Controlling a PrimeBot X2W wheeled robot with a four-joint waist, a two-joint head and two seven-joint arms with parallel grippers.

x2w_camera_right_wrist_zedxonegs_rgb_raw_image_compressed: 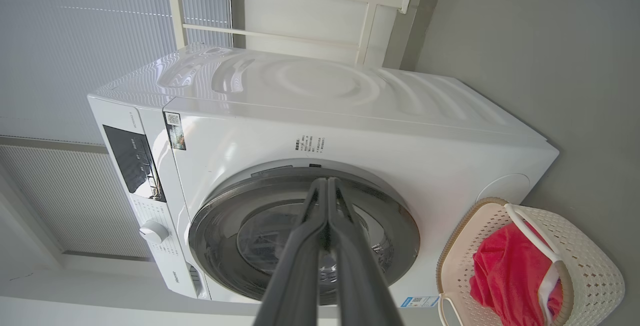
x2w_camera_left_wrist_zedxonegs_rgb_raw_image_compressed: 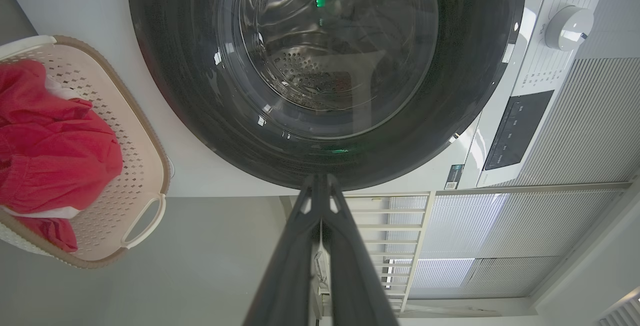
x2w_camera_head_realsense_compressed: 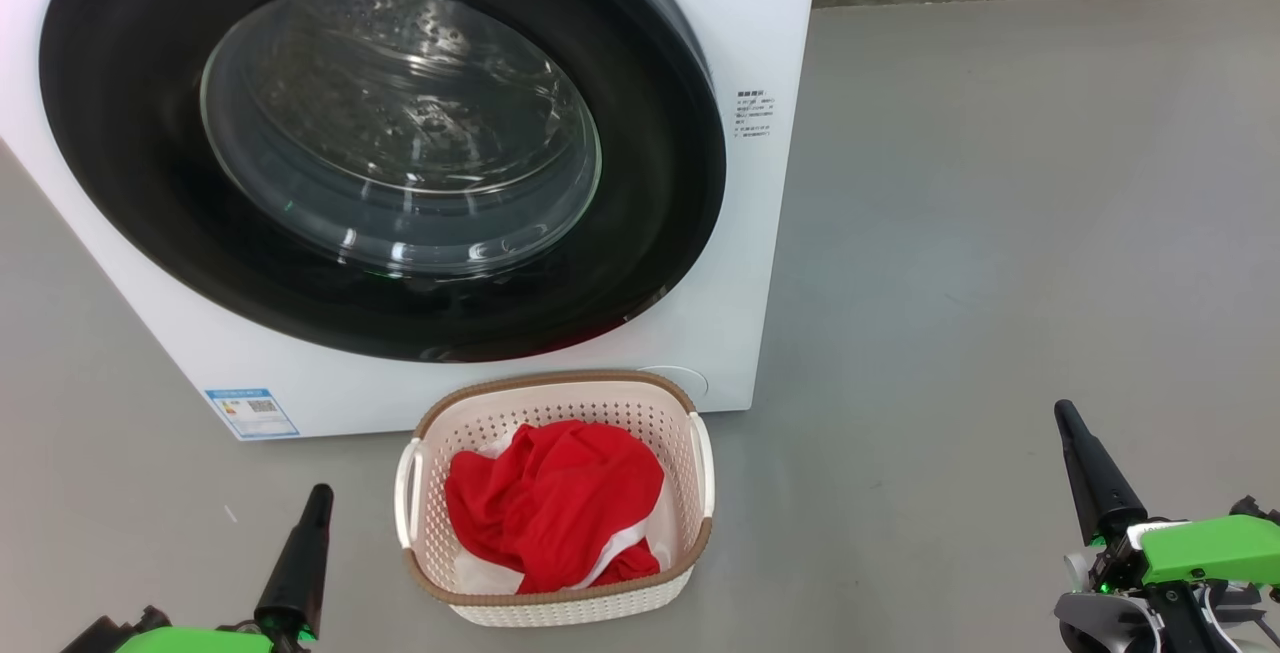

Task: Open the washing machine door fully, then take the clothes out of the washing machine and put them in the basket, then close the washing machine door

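Head view has the washing machine door [x2w_camera_head_realsense_compressed: 385, 148] looking shut against the front of the washing machine [x2w_camera_head_realsense_compressed: 765, 33], its black rim apparently flush all round and the steel drum visible through the glass with nothing red in it. The clothes [x2w_camera_head_realsense_compressed: 550, 493] lie heaped in the basket [x2w_camera_head_realsense_compressed: 560, 376], which stands on the floor just in front of the machine's lower edge, between my two arms.

My left gripper [x2w_camera_head_realsense_compressed: 318, 495] sits low at my left and my right gripper [x2w_camera_head_realsense_compressed: 1067, 418] low at my right. Both are pinched closed on nothing, the fingers pressed together to a single dark point aimed forward at the machine. The left wrist view puts my closed fingers [x2w_camera_left_wrist_zedxonegs_rgb_raw_image_compressed: 320, 201] right under the door's rim with the glass looming large. The right wrist view shows the whole machine from farther back, its fingers [x2w_camera_right_wrist_zedxonegs_rgb_raw_image_compressed: 327, 206] lined up on the door from a distance.

So the door lies ahead of and above both grippers, and my left arm is the nearer one. By my reading, all three steps look done. If anything is left, it is a straight forward push on the rim to confirm the latch, and the left arm is better placed for it.
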